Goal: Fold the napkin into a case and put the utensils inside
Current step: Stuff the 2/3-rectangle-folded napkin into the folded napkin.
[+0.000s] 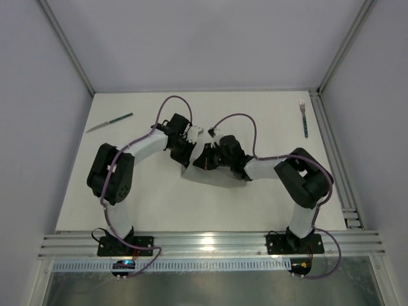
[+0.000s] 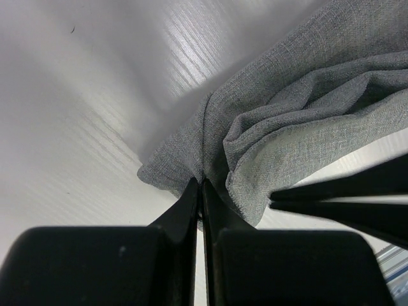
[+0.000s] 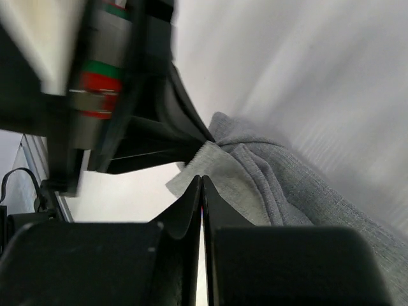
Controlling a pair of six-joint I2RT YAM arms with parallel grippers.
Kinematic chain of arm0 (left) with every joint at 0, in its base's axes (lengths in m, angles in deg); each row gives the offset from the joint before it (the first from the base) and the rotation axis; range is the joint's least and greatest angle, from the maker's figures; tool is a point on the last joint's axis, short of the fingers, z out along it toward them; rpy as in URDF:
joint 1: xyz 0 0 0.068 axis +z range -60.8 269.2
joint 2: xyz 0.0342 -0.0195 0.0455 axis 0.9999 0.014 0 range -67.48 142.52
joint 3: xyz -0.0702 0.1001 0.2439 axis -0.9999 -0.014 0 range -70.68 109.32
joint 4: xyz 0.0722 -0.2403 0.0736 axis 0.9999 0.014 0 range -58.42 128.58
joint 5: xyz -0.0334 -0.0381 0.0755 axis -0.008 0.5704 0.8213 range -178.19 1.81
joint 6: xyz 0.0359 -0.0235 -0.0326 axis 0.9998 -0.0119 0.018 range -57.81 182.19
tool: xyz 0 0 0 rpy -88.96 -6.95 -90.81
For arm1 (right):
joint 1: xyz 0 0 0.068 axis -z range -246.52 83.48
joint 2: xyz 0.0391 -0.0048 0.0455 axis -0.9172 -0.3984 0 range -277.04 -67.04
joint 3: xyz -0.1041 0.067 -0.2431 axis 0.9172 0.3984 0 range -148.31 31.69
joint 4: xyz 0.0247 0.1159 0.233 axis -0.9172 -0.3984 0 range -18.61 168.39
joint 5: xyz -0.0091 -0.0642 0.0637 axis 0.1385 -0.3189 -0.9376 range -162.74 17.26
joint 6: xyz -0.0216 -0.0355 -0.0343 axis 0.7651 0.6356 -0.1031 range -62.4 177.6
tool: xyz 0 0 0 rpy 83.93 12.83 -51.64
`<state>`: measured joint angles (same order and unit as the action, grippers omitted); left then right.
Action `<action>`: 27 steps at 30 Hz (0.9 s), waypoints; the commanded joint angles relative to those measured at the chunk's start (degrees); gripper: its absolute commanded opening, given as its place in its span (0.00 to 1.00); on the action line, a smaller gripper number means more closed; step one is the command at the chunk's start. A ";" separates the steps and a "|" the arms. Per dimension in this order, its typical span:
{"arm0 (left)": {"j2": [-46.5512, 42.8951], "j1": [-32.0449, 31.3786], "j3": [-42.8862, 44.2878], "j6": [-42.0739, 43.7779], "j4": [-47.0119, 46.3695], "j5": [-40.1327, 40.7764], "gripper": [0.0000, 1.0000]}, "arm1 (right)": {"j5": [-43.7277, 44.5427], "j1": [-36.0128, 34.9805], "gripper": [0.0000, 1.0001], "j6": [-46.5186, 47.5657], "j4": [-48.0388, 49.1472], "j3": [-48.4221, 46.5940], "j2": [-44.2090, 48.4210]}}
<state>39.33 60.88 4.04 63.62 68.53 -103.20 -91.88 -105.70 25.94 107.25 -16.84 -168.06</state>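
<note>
Grey soft fabric napkin (image 1: 211,177) sits bunched mid white table (image 1: 159,204), just ahead of both my arms, not yet a case. My left pincer (image 2: 199,185) is clenched on a gathered corner of it, jaws pressed flat with cloth pinched between. My right pincer (image 3: 201,181) is clenched too, but empty, tips just above the paler folded edge just beside the left one. Step in hand, I judge: carrying a fold across. To do it well: lift only enough to clear the lower layer, move the left pinch so the edge runs straight, lay it square on the layer below, press, then let go. The pincers nearly touch, so watch for a clash and for dragging the whole cloth. Slim teal-handled knife (image 1: 109,122) lies far left and slim teal-handled fork (image 1: 304,118) far right, both well apart from the cloth.
</note>
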 commanded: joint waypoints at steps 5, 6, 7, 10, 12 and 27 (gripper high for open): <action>-0.02 0.54 1.66 -0.90 0.76 -1.34 0.00 | -2.75 -0.02 0.03 -6.22 8.32 -4.55 -9.72; -0.02 0.54 1.57 -0.99 0.67 -1.52 0.00 | -2.84 -0.02 0.03 -6.31 7.18 -5.60 -10.60; -0.10 0.54 1.57 -0.91 0.67 -1.69 0.00 | -2.92 -0.02 0.03 -6.66 6.74 -5.78 -12.26; -0.72 0.54 1.05 -0.99 0.49 -3.09 0.00 | -2.31 0.42 0.03 -8.41 7.17 -4.56 -13.68; -1.33 0.54 0.69 -0.91 -0.03 -4.41 0.00 | -2.75 0.77 0.03 -10.26 6.74 -4.72 -15.44; -0.72 2.65 1.40 0.15 -2.32 -7.32 0.00 | -11.01 -0.55 0.03 -12.89 9.36 -10.53 -17.99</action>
<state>39.68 63.57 4.08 63.79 68.53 -107.00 -100.05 -105.35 15.08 112.41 -25.13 -185.59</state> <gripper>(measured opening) 0.006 0.032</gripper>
